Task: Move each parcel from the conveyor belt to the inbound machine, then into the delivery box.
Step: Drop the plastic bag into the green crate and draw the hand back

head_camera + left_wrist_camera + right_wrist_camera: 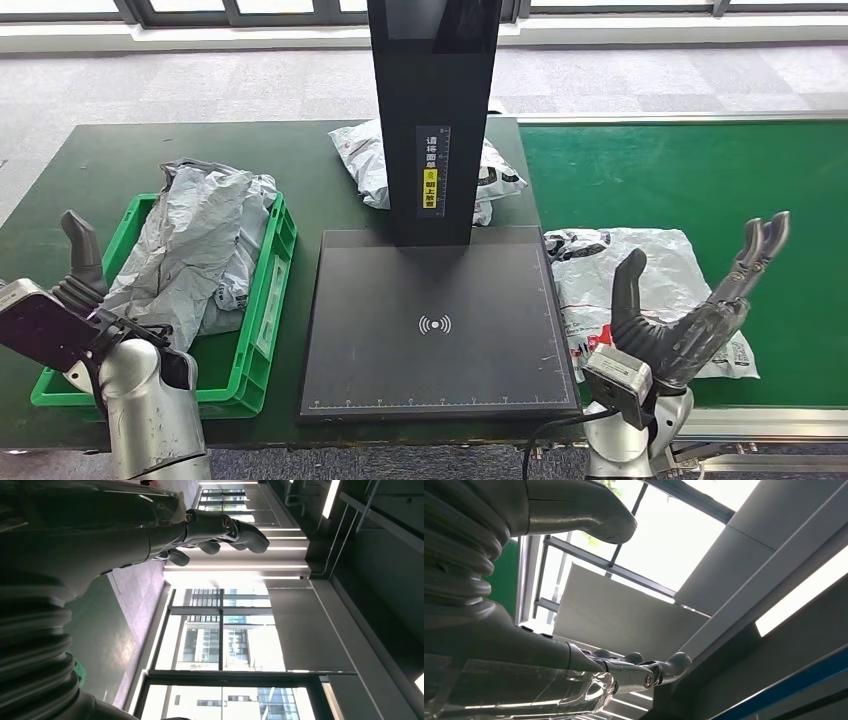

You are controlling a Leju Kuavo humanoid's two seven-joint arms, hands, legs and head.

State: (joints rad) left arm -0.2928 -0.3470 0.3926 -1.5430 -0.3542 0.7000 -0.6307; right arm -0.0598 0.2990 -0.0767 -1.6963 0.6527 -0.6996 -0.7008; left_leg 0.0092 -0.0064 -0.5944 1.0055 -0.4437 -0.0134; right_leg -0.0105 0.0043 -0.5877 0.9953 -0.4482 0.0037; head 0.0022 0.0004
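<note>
Crate of green plastic (262,330) at the left of the dark green table (120,160), loaded with crumpled grey plastic mailer bags (195,245) that rise above its rim and spill toward its near end. Just beside the crate, toward the middle: flat black scanning platform of the inbound machine (440,325), bare on top, marked with a white wireless symbol, with a tall black column (432,110) standing at its far edge. Behind that column, partly hidden: white-grey printed parcel (365,160) lying on the table. To the right, on the green conveyor belt (700,170): flat white plastic parcel with printing (640,275), touching or overlapping the platform's right edge, resting untouched. Right hand (690,320) raised above the near part of that flat parcel, palm up, thumb and fingers spread wide, grasping nothing. Left hand (80,270) lifted at the crate's near left corner, thumb pointing up, fingers apart, likewise holding nothing. From the left wrist camera: left hand (220,530) seen against ceiling lights and tall windows (220,630), fingers loosely extended and holding nothing. From the right wrist camera: right hand (639,672) stretched out beneath a grey ceiling and a bright light strip (804,597), thumb (589,515) held well apart from the fingers.
</note>
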